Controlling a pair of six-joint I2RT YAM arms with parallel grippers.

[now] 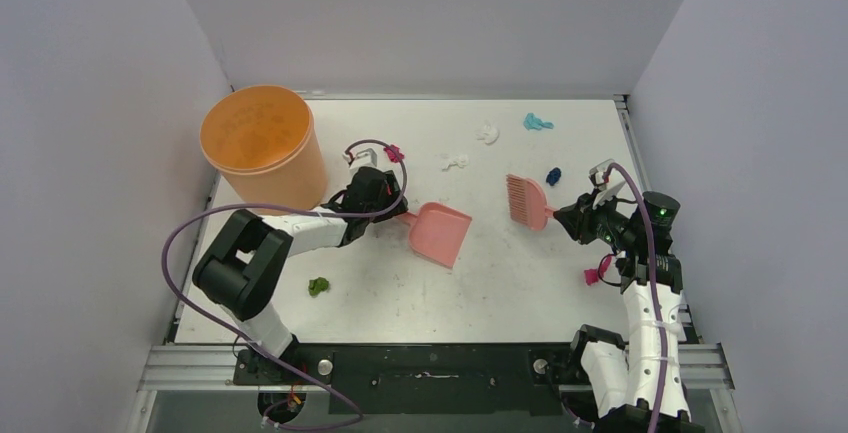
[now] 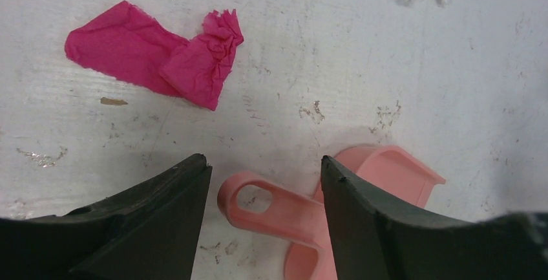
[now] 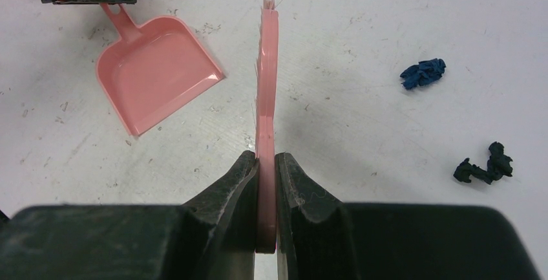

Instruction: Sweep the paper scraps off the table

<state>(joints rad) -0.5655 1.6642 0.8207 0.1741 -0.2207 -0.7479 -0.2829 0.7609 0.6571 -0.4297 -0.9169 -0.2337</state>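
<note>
Only the left wrist view shows the left gripper [image 2: 265,167] open, its jaws apart around the handle of the dustpan [image 2: 284,212]. The right gripper [image 3: 266,163], right of the dustpan, is clamped on the brush [image 3: 267,66]. The paper scraps [image 2: 155,53] lie scattered around the dustpan on the scuffed white table [image 1: 520,283], between grey walls [image 1: 420,13].

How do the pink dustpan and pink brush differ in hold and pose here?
The brush is clamped between the right gripper's shut fingers; the dustpan's handle lies between the left gripper's open fingers, unclamped. The dustpan rests flat on the table, empty; the brush juts forward from its gripper. Both are pink.
</note>
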